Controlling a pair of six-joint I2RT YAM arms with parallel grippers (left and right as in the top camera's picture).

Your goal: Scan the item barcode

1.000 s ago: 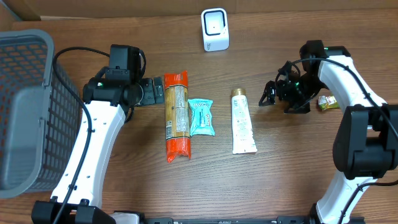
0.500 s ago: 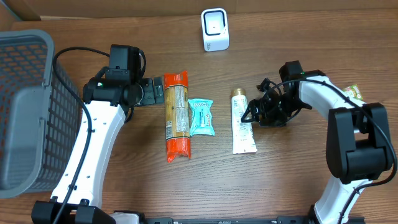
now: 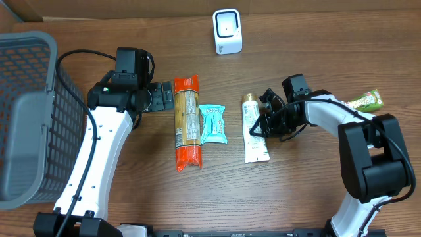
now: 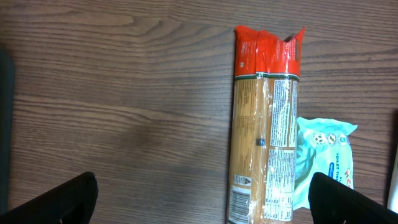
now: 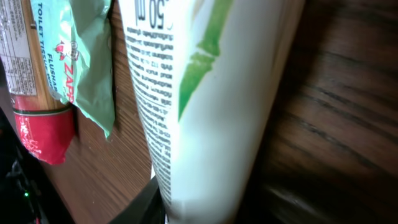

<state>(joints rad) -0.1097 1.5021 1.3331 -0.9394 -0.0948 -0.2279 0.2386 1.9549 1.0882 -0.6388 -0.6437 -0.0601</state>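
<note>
Tube [image 3: 256, 146]: lying on the table [image 3: 309, 191], right of the green pack [image 3: 212, 124]. Right gripper [image 3: 264, 122]: arrived at the tube from the table's right edge; grip hidden, cannot tell. Left gripper [image 3: 160, 97]: jaws wide, empty, unmoved.

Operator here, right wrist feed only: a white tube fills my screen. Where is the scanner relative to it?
Observer: The white scanner stands near the table's far edge, beyond the tube and slightly toward the left arm's side.
Operator: Where on the tube is my gripper?
Observer: The right gripper is at the half nearer the gold cap. I cannot tell whether it has clamped.
Operator: Is the left arm in the way?
Observer: No, the left gripper is open beside the pasta pack's red top end, away from the tube.
</note>
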